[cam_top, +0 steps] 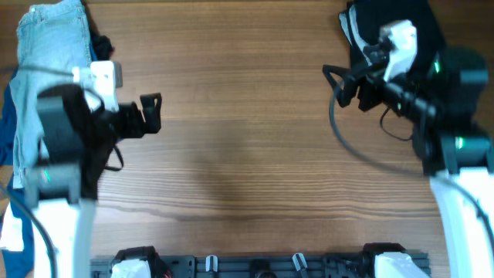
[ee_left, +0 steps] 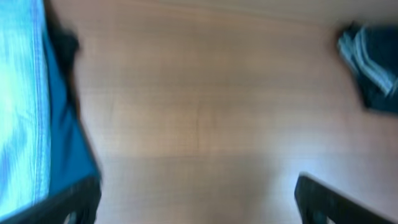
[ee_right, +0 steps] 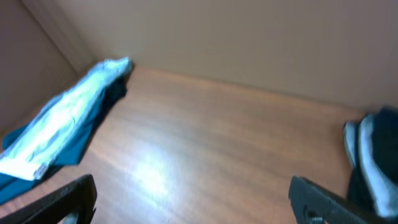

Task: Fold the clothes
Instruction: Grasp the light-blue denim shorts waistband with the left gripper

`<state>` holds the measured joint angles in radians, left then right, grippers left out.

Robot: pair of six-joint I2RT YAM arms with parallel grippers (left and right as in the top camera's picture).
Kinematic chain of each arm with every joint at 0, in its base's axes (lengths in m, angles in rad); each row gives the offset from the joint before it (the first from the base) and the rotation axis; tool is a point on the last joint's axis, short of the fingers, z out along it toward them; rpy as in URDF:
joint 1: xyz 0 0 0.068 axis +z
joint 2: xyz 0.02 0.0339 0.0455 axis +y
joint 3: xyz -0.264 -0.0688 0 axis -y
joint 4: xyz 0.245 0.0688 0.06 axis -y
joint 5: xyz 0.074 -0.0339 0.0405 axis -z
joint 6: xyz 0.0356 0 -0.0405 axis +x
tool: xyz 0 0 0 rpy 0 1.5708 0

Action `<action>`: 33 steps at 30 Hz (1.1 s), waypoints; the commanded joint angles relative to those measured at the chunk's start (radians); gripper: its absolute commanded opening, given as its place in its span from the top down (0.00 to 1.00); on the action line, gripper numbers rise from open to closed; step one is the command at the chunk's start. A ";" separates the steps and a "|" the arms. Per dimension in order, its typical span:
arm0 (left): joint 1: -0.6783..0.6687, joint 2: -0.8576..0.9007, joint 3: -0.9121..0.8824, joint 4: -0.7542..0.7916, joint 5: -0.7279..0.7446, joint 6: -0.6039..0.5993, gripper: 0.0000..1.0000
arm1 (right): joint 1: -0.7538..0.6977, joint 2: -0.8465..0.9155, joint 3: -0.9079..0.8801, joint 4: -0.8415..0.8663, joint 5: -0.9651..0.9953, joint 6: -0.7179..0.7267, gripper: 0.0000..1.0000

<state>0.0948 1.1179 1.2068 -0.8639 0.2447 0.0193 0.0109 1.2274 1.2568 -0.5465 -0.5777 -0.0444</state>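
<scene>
Pale faded-blue denim shorts [cam_top: 50,46] sit at the wooden table's [cam_top: 247,154] 10 o'clock edge, long axis 12-to-6, about 10 o'clock from the nearer left claw [cam_top: 153,114]; it and the right claw [cam_top: 337,85] gape, empty.

Pale blue shorts [cam_top: 48,42], brown table [cam_top: 247,116]

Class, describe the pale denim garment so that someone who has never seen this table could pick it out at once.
On the wooden table, look at the top left corner of the overhead view, where clothes are piled. The pale denim garment lies on top there. It alone is faded light blue: the cloth under it is royal blue, the garment at top right black.
</scene>
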 commanded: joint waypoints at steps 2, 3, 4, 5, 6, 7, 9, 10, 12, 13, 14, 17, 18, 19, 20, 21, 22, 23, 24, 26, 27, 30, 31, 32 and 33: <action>0.012 0.240 0.155 -0.137 -0.096 0.010 0.00 | 0.003 0.169 0.072 -0.027 -0.033 -0.032 0.00; 0.022 0.293 0.154 -0.140 -0.105 0.009 0.00 | 0.003 0.198 0.072 -0.021 -0.033 -0.031 0.00; 0.036 0.338 0.154 -0.140 -0.105 -0.004 0.00 | 0.003 0.226 0.072 -0.028 -0.034 -0.021 0.00; 0.061 0.385 0.154 -0.140 -0.105 -0.006 0.00 | 0.003 0.249 0.072 -0.032 -0.034 0.012 0.00; 0.082 0.418 0.154 -0.139 -0.105 -0.006 0.00 | 0.003 0.264 0.072 -0.036 -0.033 0.043 0.00; 0.113 0.458 0.154 -0.133 -0.105 -0.008 0.00 | 0.003 0.282 0.072 -0.041 -0.038 0.056 0.00; 0.190 0.531 0.154 -0.110 -0.105 -0.029 0.00 | 0.003 0.311 0.072 -0.043 -0.060 0.053 0.00; 0.229 0.560 0.154 -0.097 -0.105 -0.029 0.00 | 0.003 0.322 0.072 -0.042 -0.061 0.053 0.00; 0.288 0.603 0.154 -0.079 -0.105 -0.028 0.00 | 0.003 0.334 0.072 -0.042 -0.060 0.051 0.00; 0.321 0.624 0.154 -0.071 -0.108 -0.027 0.00 | 0.003 0.337 0.072 -0.042 -0.060 0.051 0.01; 0.349 0.644 0.154 -0.071 -0.120 -0.023 0.00 | 0.003 0.337 0.072 -0.042 -0.060 0.050 0.00; 0.408 0.699 0.154 -0.130 -0.160 -0.025 0.05 | 0.003 0.337 0.072 -0.042 -0.060 0.047 0.00; 0.420 0.717 0.152 -0.160 -0.166 -0.026 0.08 | 0.003 0.337 0.072 -0.042 -0.059 0.047 0.00; 0.430 0.737 0.147 -0.189 -0.182 -0.029 0.12 | 0.003 0.337 0.072 -0.041 -0.059 0.047 0.00; 0.432 0.748 0.136 -0.197 -0.201 -0.029 0.13 | 0.003 0.337 0.072 -0.038 -0.059 0.047 0.00; 0.434 0.755 0.123 -0.194 -0.218 -0.028 0.13 | 0.003 0.337 0.072 -0.034 -0.059 0.047 0.00; 0.434 0.763 0.102 -0.176 -0.228 -0.028 0.13 | 0.003 0.337 0.072 -0.031 -0.059 0.047 0.00; 0.434 0.769 0.080 -0.152 -0.228 -0.027 0.13 | 0.003 0.337 0.072 -0.028 -0.059 0.048 0.00; 0.434 0.774 0.058 -0.130 -0.228 -0.023 0.15 | 0.003 0.337 0.072 -0.026 -0.059 0.048 0.00; 0.434 0.777 0.018 -0.092 -0.241 -0.023 0.19 | 0.003 0.337 0.072 -0.022 -0.059 0.047 0.01; 0.434 0.777 0.004 -0.080 -0.257 -0.023 0.20 | 0.003 0.337 0.072 -0.021 -0.059 0.048 0.01; 0.434 0.777 -0.016 -0.077 -0.284 -0.024 0.33 | 0.003 0.337 0.072 -0.028 -0.059 0.048 0.01; 0.434 0.777 -0.016 -0.079 -0.285 -0.024 0.38 | 0.003 0.337 0.072 -0.030 -0.059 0.048 0.01; 0.434 0.777 -0.016 -0.080 -0.285 -0.024 0.47 | 0.003 0.337 0.072 -0.030 -0.059 0.047 0.02; 0.434 0.777 -0.016 -0.079 -0.284 -0.024 0.57 | 0.003 0.337 0.072 -0.030 -0.059 0.048 0.02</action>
<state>0.5243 1.8824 1.2037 -0.9451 -0.0257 -0.0059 0.0109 1.5539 1.3045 -0.5766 -0.6106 -0.0013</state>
